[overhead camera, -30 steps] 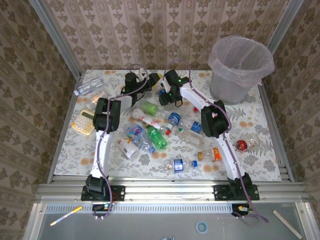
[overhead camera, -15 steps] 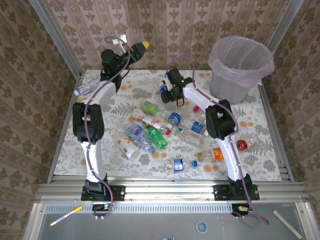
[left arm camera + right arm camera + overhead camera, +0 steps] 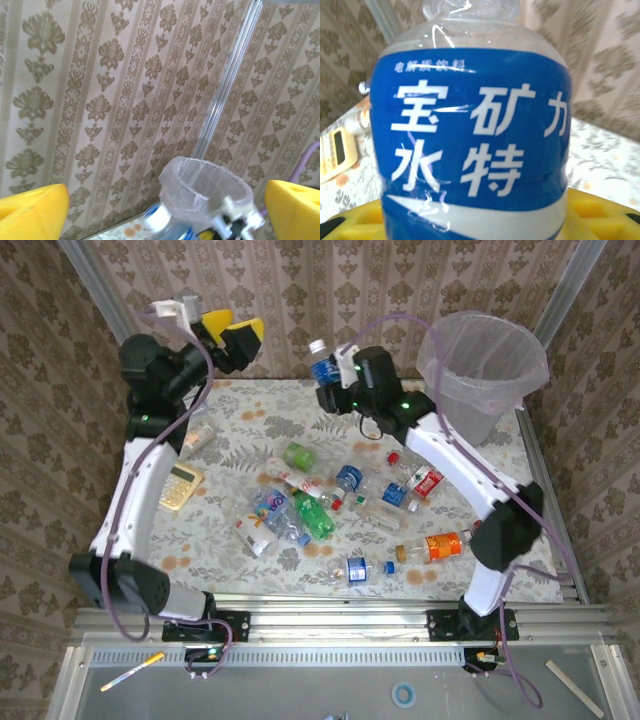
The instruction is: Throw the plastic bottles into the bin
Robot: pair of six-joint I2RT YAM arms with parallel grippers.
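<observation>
We see the right claw [image 3: 335,388] clamped on a blue-label bottle [image 3: 322,368], cap up, held above the table [image 3: 250,420], left of the bin [image 3: 475,405] & apart from it, not over it yet. Left claw [image 3: 232,332] sits high by the back wall, fingers [image 3: 30,210] spread wide w/ nothing btw them. Other bottles [image 3: 312,512] lie scattered mid-table, well apart from both claws

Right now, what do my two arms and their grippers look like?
Both are slim white links with chunky black joints, left arm and right arm alike, each trailing a looping purple cable. The left gripper and right gripper have black bodies; the left's blocky fingers are bright yellow, and the right wrist view shows yellow fingers too.
</observation>
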